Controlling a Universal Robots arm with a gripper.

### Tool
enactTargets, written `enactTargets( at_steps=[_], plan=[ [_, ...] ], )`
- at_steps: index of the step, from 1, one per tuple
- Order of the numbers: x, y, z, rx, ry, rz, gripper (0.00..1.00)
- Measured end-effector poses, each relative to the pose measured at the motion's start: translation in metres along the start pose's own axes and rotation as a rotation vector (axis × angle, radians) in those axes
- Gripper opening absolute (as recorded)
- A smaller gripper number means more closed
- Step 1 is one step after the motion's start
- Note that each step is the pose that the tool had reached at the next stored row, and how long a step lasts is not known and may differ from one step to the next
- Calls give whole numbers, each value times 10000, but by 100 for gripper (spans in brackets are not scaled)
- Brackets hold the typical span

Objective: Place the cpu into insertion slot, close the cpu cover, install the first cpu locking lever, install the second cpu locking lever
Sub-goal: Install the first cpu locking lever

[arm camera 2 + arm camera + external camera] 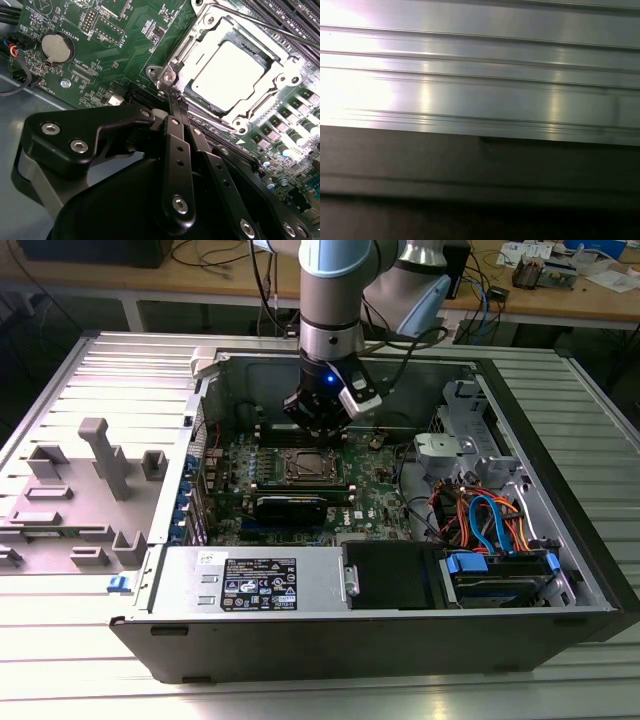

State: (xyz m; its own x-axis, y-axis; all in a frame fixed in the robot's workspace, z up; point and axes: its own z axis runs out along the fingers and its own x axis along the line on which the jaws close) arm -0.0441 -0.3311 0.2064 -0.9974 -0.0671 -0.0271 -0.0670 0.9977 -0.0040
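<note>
The cpu (227, 75) lies flat in the insertion slot (305, 466), its silver top showing through the cut-out of the cpu cover (200, 31), which lies down over it. A thin metal lever rod (265, 27) runs along the far side of the socket. My gripper (173, 97) has its black fingers pressed together, their tips at the socket's corner beside a small screw post (166, 77). In the exterior view the gripper (318, 425) hangs inside the open case, just behind the socket. I cannot tell whether the tips touch anything.
A long black memory module (290, 506) lies in front of the socket and memory slots (300, 10) flank it. The power supply (250, 585) and a cable bundle (490, 520) fill the case front and right. A grey fixture (95, 480) stands on the ribbed table.
</note>
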Motion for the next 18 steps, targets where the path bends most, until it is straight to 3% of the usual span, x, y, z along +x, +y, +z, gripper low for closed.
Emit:
enactTargets(
  at_steps=[18],
  plan=[
    [2,-43,31,5,3,-1,11]
  ],
)
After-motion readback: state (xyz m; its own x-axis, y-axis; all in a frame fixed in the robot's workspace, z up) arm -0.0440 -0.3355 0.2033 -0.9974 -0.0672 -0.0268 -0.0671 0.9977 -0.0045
